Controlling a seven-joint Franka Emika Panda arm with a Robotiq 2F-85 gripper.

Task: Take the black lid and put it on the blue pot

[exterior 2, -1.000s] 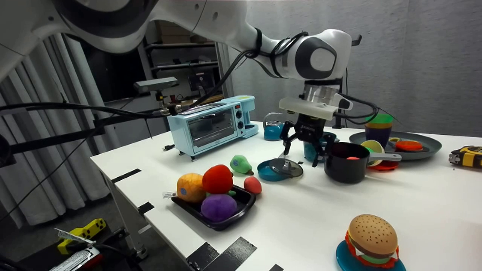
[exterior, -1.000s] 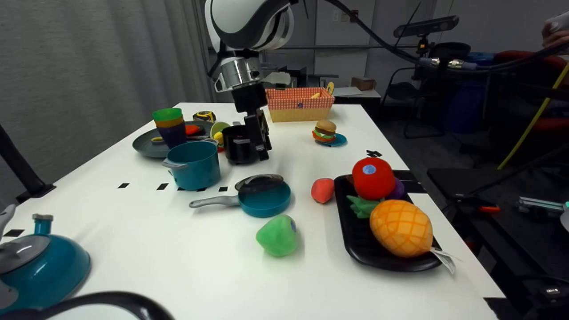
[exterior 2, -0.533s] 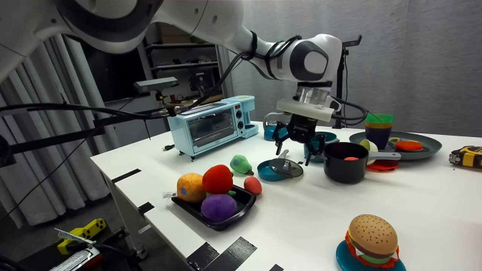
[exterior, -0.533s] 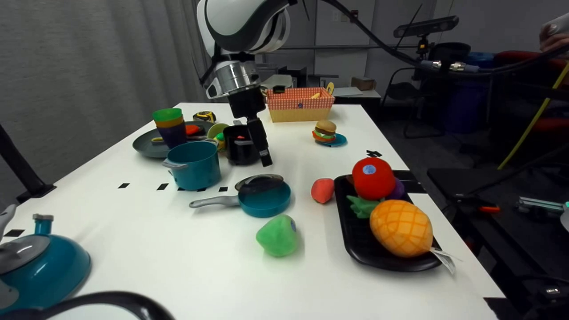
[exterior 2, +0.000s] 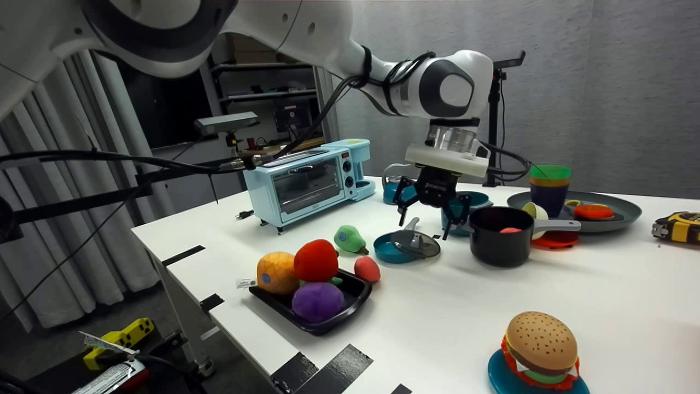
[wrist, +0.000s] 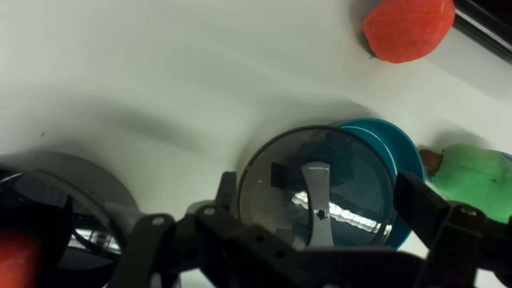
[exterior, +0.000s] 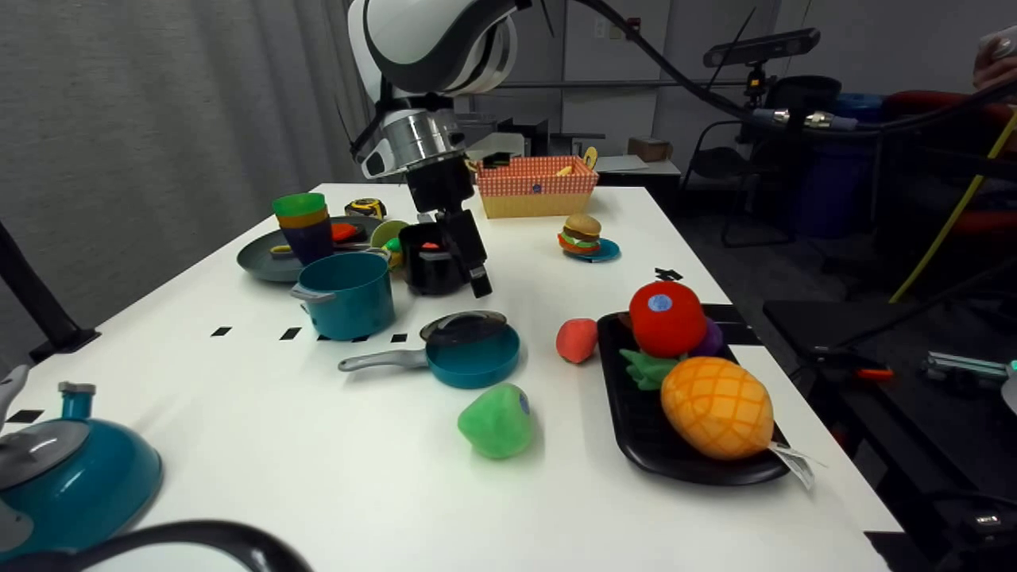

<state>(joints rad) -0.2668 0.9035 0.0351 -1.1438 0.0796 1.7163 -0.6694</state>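
The black lid point(wrist: 272, 208), dark see-through with a grey handle point(wrist: 319, 196), lies tilted and off-centre on the shallow blue saucepan point(wrist: 406, 156), one side out past its rim. My gripper point(exterior 2: 425, 229) hangs above the lid with its jaws wide apart and nothing held. In the wrist view a finger shows on either side of the lid, the right one over the saucepan's edge. The blue pot point(exterior: 349, 298), teal and without a cover, stands behind the saucepan in an exterior view; in another it is partly hidden behind my gripper.
A black pot point(exterior 2: 500, 241) with something red inside stands close beside my gripper. A green toy pear point(exterior 2: 350, 239) and a red toy strawberry point(exterior 2: 367, 269) lie near the saucepan. The black tray point(exterior: 699, 469) of toy produce and a teal kettle point(exterior: 95, 469) are farther off.
My gripper has moved away from the black pot toward the lid and turned a little; over the last half second it has barely shifted. The lid and blue pot have stayed put.
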